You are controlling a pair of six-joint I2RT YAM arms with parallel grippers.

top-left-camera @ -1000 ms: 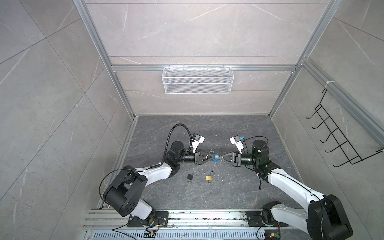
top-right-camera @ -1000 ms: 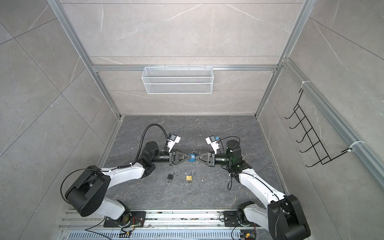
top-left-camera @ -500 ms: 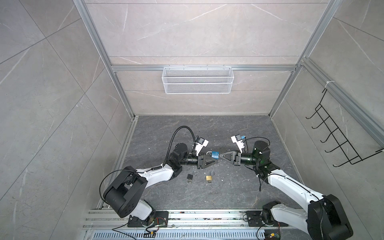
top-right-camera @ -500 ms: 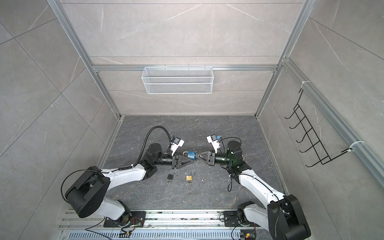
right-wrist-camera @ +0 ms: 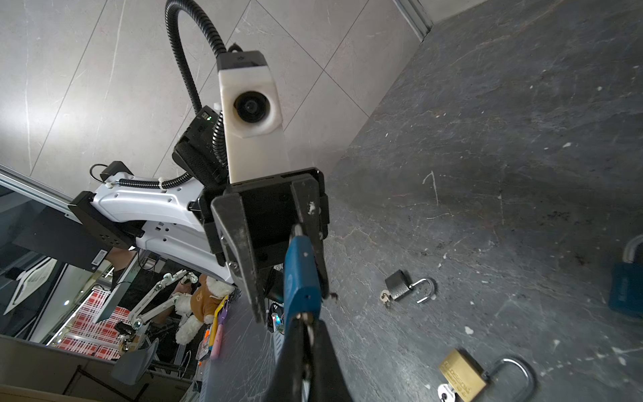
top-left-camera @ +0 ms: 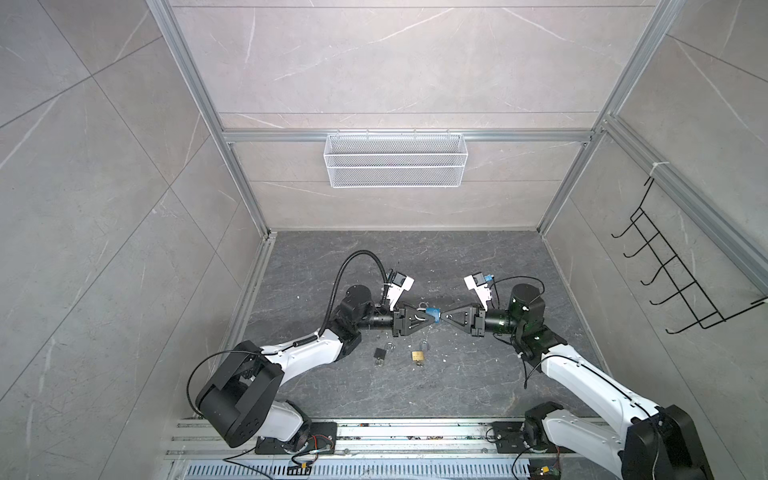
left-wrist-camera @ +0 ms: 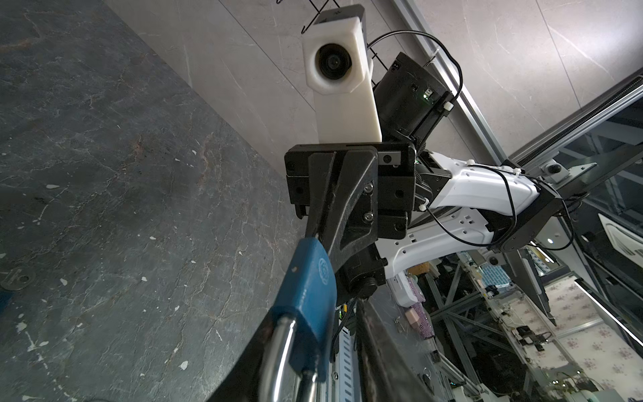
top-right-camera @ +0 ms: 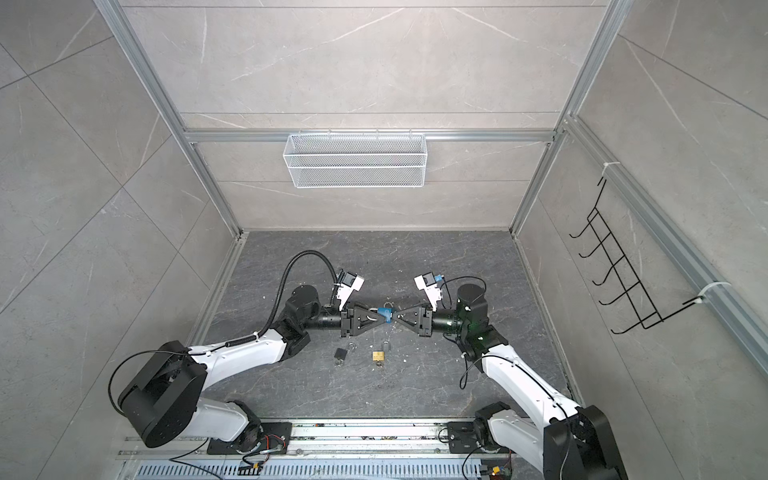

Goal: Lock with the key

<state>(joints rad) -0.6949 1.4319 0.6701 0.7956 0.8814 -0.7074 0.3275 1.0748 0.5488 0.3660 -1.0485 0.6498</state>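
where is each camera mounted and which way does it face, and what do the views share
Both top views: high above the front rail, looking down toward the back wall; left arm and right arm whole, left gripper and right gripper tip to tip at the blue padlock.
Left wrist: on the left arm, looking along its own fingers past the blue padlock at the right gripper.
Right wrist: on the right arm, looking along its own fingers at the left gripper, brass padlock on the floor.
Shared: all show the blue padlock.
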